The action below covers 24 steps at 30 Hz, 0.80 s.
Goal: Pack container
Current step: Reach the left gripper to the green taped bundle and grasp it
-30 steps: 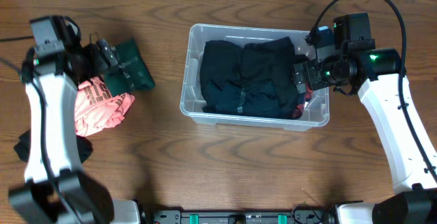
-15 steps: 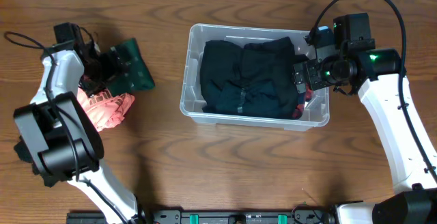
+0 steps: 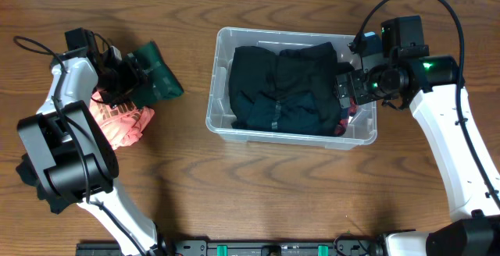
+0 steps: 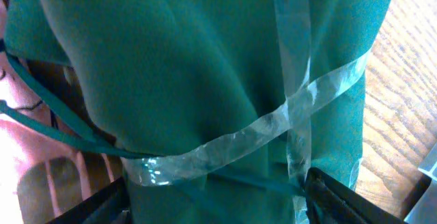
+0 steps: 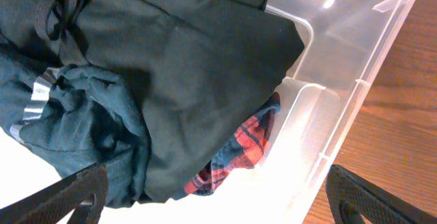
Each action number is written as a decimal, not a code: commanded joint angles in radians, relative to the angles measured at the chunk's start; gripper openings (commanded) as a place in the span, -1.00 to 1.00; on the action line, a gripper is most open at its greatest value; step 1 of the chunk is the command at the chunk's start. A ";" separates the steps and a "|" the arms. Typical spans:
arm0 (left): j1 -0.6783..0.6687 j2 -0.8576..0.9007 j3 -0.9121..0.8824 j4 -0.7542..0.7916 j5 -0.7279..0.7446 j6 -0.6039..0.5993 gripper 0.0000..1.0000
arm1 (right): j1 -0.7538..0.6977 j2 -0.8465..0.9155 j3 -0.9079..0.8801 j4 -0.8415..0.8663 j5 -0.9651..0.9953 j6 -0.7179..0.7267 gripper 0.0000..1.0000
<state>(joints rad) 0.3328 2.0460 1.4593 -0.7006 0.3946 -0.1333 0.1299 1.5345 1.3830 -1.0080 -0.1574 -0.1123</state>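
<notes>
The clear container (image 3: 281,136) stands mid-table, filled with dark folded clothes (image 3: 281,88). My right gripper (image 3: 349,92) hangs open and empty over its right end. The right wrist view shows its jaws (image 5: 215,197) above a dark garment (image 5: 191,67), a red plaid cloth (image 5: 235,149) and the bin's clear wall (image 5: 355,94). My left gripper (image 3: 129,79) is at the far left, its jaws (image 4: 215,197) still part open around a green cloth bundle (image 3: 160,80) bound with clear tape (image 4: 273,121).
A pink garment (image 3: 121,123) lies crumpled beside and partly under the green bundle, and shows at the left edge of the left wrist view (image 4: 27,156). Bare wooden table (image 3: 258,193) lies in front of the container.
My left arm swung in over the green bundle and its jaws came down on it. The bundle's right edge shifted slightly right. The right arm has not moved.
</notes>
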 commanded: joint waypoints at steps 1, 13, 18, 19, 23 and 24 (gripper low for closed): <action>0.002 0.000 0.018 0.015 0.017 0.008 0.68 | -0.009 -0.001 -0.007 -0.003 -0.008 0.015 0.99; 0.003 0.061 0.017 0.059 0.012 -0.087 0.80 | -0.009 -0.001 -0.007 -0.004 -0.008 0.015 0.98; 0.002 0.067 0.017 0.075 -0.014 -0.125 0.82 | -0.009 -0.001 -0.007 -0.005 -0.008 0.015 0.98; 0.003 0.067 0.017 0.078 -0.014 -0.132 0.81 | -0.009 -0.001 -0.007 -0.005 -0.008 0.015 0.98; 0.003 0.066 0.018 0.079 0.008 -0.134 0.33 | -0.009 -0.003 -0.007 -0.006 0.007 0.022 0.99; 0.003 0.065 0.018 0.081 0.031 -0.134 0.09 | -0.010 -0.008 -0.007 -0.004 0.037 0.049 0.98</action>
<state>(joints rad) 0.3328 2.0972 1.4616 -0.6209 0.3943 -0.2592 0.1299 1.5345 1.3823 -1.0126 -0.1566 -0.1116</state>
